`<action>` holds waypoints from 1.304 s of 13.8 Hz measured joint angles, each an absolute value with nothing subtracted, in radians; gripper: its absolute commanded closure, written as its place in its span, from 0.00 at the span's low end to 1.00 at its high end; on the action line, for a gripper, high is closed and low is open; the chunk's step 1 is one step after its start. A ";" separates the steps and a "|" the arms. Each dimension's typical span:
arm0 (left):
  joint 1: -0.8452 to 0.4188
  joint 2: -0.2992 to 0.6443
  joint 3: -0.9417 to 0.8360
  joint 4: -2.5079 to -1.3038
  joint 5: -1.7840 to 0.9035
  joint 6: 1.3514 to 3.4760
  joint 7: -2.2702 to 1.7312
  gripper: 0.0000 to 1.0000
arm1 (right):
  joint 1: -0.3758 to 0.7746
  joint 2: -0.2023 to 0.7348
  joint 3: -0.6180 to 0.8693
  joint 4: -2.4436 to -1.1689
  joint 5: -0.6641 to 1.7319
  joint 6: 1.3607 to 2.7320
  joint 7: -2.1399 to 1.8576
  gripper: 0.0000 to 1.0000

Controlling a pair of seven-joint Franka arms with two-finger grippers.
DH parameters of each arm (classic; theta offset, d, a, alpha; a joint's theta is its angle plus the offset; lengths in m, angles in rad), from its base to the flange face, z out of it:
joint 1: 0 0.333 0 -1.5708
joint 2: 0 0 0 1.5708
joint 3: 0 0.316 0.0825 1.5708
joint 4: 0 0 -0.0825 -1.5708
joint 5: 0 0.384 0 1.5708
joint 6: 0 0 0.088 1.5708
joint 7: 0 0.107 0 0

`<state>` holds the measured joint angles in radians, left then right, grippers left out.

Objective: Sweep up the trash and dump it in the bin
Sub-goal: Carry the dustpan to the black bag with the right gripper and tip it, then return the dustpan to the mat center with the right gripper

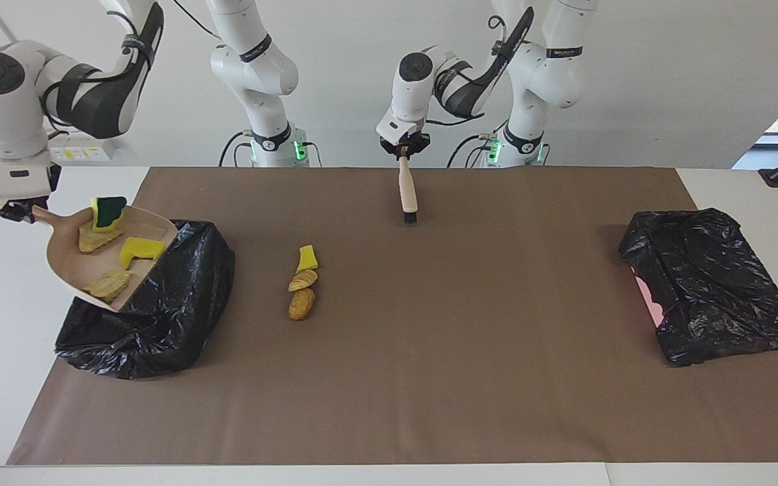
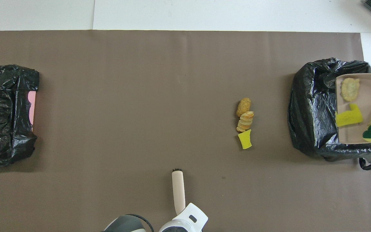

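Observation:
My right gripper (image 1: 19,210) is shut on the handle of the pale dustpan (image 1: 68,253), which it holds tilted over the black-lined bin (image 1: 159,317) at the right arm's end of the table. Several trash pieces lie in the pan: a green-topped sponge (image 1: 109,210), a yellow sponge (image 1: 139,248) and two tan lumps. On the mat beside the bin lie a yellow scrap (image 1: 306,257) and two pastry lumps (image 1: 302,304). My left gripper (image 1: 403,154) is shut on the brush (image 1: 406,192), which hangs bristles down just above the mat near the robots.
A second black-bagged box (image 1: 710,283) with some pink showing sits at the left arm's end of the table. A brown mat (image 1: 463,378) covers most of the white table.

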<state>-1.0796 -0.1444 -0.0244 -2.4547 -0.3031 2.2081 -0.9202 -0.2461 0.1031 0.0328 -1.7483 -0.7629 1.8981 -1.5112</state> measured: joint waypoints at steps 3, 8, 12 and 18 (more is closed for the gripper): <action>-1.078 -0.133 -0.021 -2.455 -0.306 2.212 -0.912 0.66 | -0.226 0.120 0.033 -1.757 -0.862 1.898 -1.525 1.00; -1.056 -0.130 -0.019 -2.455 -0.313 2.215 -0.901 0.00 | -0.202 0.130 0.033 -1.757 -0.988 1.899 -1.534 1.00; -0.974 -0.128 -0.017 -2.418 -0.309 2.232 -0.840 0.00 | -0.163 0.092 0.034 -1.741 -1.023 1.791 -1.534 1.00; -0.793 -0.111 -0.008 -2.156 -0.046 2.142 -0.628 0.00 | -0.044 -0.010 0.048 -1.729 -0.982 1.609 -1.332 1.00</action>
<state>-0.7927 -0.1106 -0.0084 -2.1557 -0.0465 2.1417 -0.6280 -0.0439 -0.0099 0.0484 -1.7294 -0.9818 1.6089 -1.3316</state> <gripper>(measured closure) 0.000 0.687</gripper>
